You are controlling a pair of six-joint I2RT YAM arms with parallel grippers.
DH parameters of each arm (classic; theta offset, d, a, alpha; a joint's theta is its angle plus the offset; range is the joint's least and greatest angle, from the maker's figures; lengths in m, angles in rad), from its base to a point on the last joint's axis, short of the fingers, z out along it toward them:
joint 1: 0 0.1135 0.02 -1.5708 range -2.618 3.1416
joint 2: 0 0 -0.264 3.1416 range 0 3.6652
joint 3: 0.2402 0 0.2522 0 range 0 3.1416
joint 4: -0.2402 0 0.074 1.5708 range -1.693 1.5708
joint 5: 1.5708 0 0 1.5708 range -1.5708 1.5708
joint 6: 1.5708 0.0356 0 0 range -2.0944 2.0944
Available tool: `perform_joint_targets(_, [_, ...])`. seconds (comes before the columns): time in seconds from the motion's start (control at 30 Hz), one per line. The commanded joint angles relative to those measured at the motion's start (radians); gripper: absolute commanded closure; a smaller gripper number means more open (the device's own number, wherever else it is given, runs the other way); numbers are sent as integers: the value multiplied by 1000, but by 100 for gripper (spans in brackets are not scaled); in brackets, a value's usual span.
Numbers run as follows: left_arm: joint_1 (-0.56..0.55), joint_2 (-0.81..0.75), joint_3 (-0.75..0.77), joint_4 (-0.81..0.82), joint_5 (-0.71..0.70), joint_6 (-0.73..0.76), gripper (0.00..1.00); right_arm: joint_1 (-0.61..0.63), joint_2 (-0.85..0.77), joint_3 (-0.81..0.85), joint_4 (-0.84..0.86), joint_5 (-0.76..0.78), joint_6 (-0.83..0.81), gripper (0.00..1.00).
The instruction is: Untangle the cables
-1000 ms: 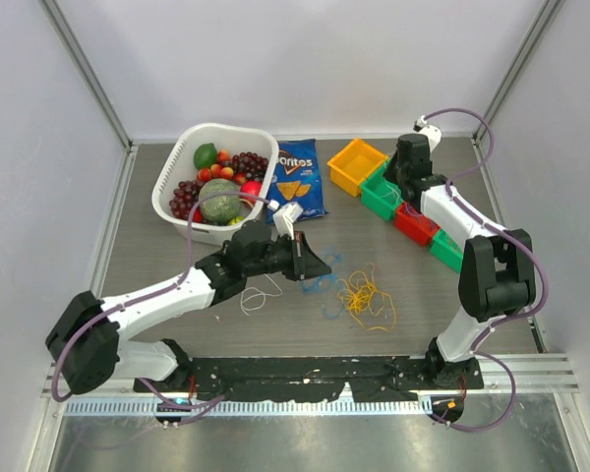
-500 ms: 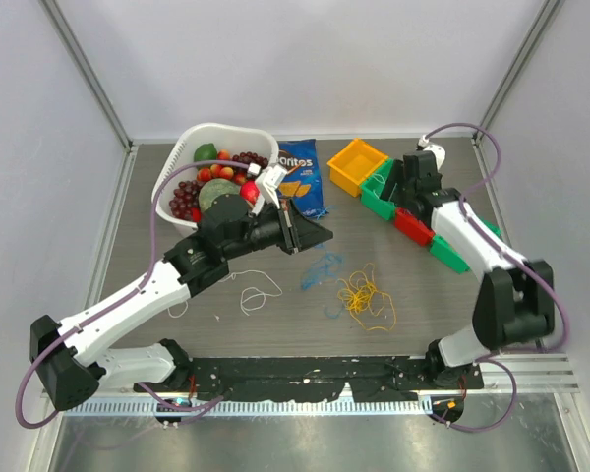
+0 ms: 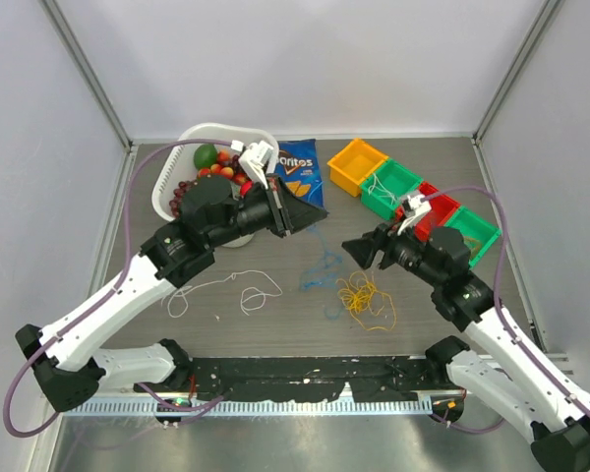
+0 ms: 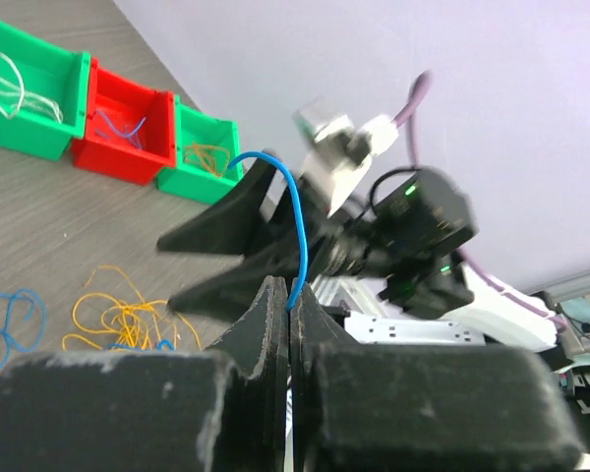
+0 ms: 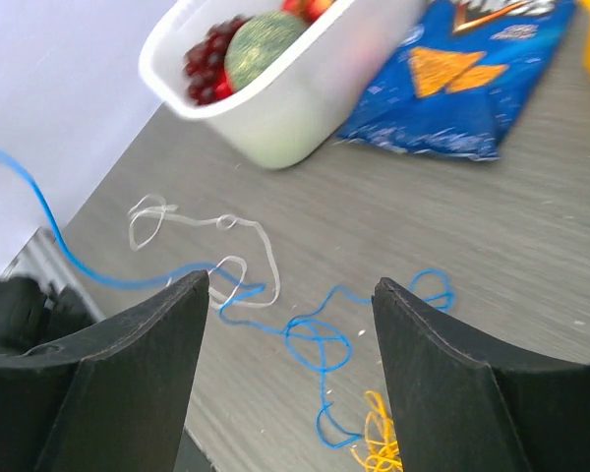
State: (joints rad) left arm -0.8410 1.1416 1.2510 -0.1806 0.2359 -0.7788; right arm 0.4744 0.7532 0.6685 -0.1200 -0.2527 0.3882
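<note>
Light, limp and likely slippery, the thin blue cable (image 3: 322,267) runs up from the middle of the surface (image 3: 305,329), beside the tangled yellow strings (image 3: 364,298), into the left tool (image 4: 288,295), which is clamped on its end; the right tool (image 3: 359,251), spread apart, should pinch its lower loops.

One brand name is showing: "Doritos", in pale letters with the logo on the blue chip bag (image 3: 298,172) that is lying in the upper middle of the top view. In the right wrist view the same bag is sitting at the upper right of the frame, where only the lower edges of large white letters are showing, too cropped and blurred to read. Nothing else is carrying legible writing.
</note>
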Motion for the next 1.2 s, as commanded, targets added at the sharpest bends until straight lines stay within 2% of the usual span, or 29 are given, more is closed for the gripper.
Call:
perform_joint_targets(0.0, [8,-23,114,-34,-15,10,100,87,11,-135,283,-134,12,28])
perform_joint_targets(0.17, [8,3,257,-68,0,18,100,233,104,-214,502,-116,14,27])
perform_joint_targets(0.23, [8,17,303,-79,3,21,100,326,155,-218,577,-2,-6,27])
perform_joint_targets(0.3, [8,24,336,-74,11,18,100,351,218,-218,678,35,1,27])
perform_joint_targets(0.37, [10,32,367,-69,16,13,100,368,285,-186,710,91,32,29])
perform_joint_targets(0.4, [8,41,386,-69,19,10,100,371,332,-169,703,168,44,32])
perform_joint_targets(0.5, [8,63,451,-66,48,4,100,374,437,-133,717,249,52,43])
perform_joint_targets(0.67, [8,101,580,-82,42,27,100,372,509,-184,724,339,115,71])
perform_joint_targets(0.73, [6,125,655,-102,37,52,100,374,514,-245,744,340,159,75])
perform_joint_targets(0.8, [6,159,747,-134,28,85,100,374,506,-305,754,343,195,76])
perform_joint_targets(0.87, [8,190,830,-161,16,122,100,374,485,-349,729,339,210,73])
perform_joint_targets(0.93, [8,210,881,-172,5,142,100,374,436,-371,644,342,202,62])
perform_joint_targets(0.97, [8,217,890,-174,5,150,100,374,385,-369,604,369,192,52])
perform_joint_targets(1.0, [6,221,898,-177,0,154,100,372,333,-357,520,388,184,48])
perform_joint_targets(1.03, [6,224,897,-183,-7,156,100,375,309,-348,482,388,154,41])
perform_joint_targets(1.07, [8,224,887,-183,-7,154,100,374,252,-324,397,389,134,38])
perform_joint_targets(1.17, [8,218,828,-160,-3,138,100,374,129,-252,277,334,54,27])
